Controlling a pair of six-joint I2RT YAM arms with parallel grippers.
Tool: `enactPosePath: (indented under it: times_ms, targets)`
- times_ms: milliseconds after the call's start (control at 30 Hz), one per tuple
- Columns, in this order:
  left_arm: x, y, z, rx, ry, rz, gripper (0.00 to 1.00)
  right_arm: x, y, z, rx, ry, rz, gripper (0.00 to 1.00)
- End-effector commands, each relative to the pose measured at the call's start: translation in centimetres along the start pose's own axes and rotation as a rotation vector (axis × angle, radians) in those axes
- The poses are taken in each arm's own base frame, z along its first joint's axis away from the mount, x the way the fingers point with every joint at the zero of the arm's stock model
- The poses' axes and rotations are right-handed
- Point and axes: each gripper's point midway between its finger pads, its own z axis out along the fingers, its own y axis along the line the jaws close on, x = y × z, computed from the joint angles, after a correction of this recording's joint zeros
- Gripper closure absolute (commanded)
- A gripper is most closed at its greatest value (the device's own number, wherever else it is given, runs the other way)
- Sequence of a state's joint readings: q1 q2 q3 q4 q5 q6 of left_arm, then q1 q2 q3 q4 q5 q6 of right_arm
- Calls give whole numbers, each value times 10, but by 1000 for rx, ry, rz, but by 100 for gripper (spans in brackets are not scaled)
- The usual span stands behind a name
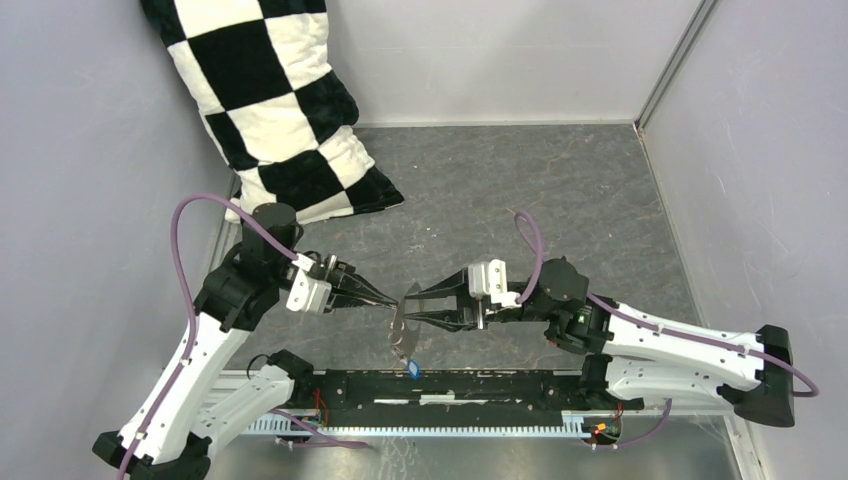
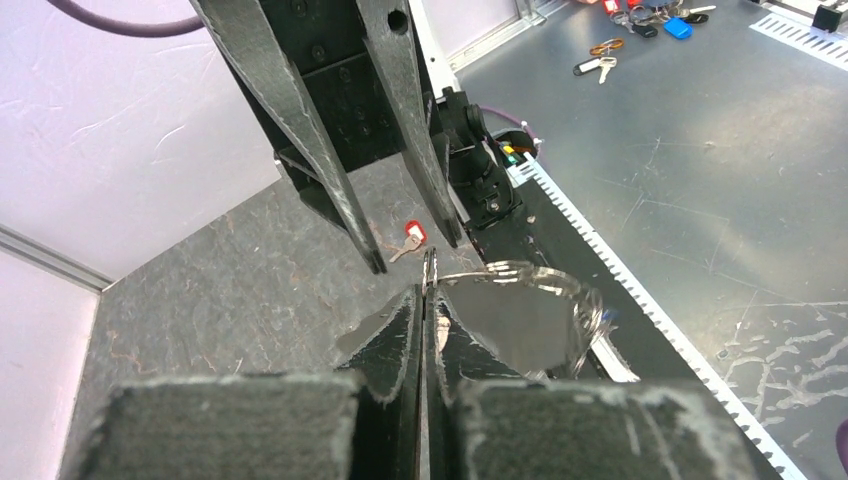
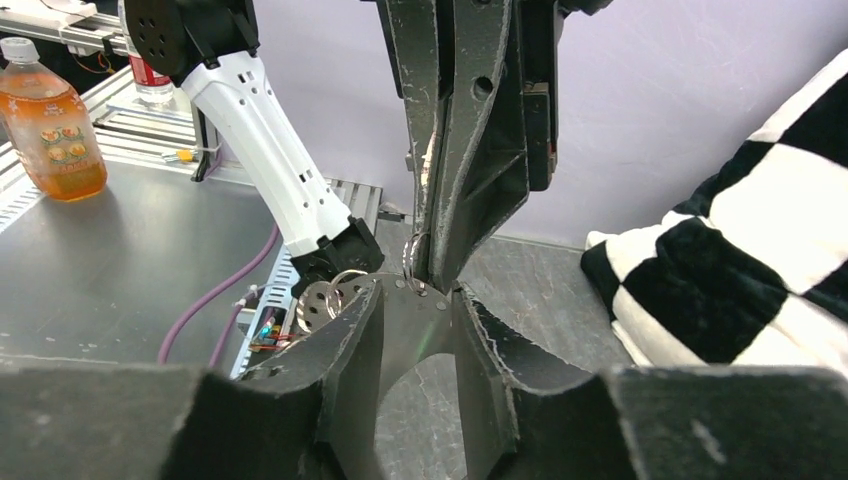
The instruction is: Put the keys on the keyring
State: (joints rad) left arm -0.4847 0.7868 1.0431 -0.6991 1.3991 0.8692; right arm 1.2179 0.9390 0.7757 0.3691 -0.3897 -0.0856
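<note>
The keyring [image 1: 400, 326] is a thin grey loop held above the table between both arms. My left gripper [image 1: 388, 299] is shut, its tips [image 2: 428, 296] pinching the band's edge, and the loop [image 2: 560, 285] curves off to the right. My right gripper [image 3: 418, 295] stands partly apart with the flat grey band [image 3: 420, 335] just beyond its fingertips. The blue key [image 1: 411, 368] hangs below the loop. The red key [image 2: 413, 233] lies on the dark mat beyond the fingers. A small ring and a perforated disc [image 3: 315, 303] hang at the loop's left.
A black-and-white checkered pillow [image 1: 280, 110] leans at the back left. The black rail [image 1: 450, 385] carrying the arm bases runs along the near edge. An orange drink bottle [image 3: 50, 120] and a bunch of other keys [image 2: 650, 15] sit on the metal bench outside.
</note>
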Motion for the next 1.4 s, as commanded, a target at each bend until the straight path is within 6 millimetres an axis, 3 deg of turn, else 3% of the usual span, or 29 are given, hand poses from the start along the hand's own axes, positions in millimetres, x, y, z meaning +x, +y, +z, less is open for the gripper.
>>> enactPosePath:
  times_ms: [0, 300, 567, 833, 933, 1133, 1367]
  targets:
    - [-24, 3, 1, 28, -51, 79, 98, -20, 1, 9, -18, -72, -14, 65]
    - [-21, 3, 0, 18, -41, 85, 98, -25, -4, 12, 15, -102, -4, 77]
    - [-18, 4, 0, 6, -27, 80, 98, -17, -11, 13, 54, -70, 8, 99]
    - [-22, -2, 0, 23, -46, 50, 97, -9, -33, 9, 175, -3, -14, 99]
    - [-26, -7, 0, 39, -61, 16, 86, -10, -39, 9, 203, 9, -15, 99]
    - [-30, -15, -1, 46, -68, -22, 72, -16, -37, 5, 178, 13, -28, 99]
    - [-32, -16, -3, 18, -50, 36, 71, -16, -33, 2, 77, -5, 51, 99]
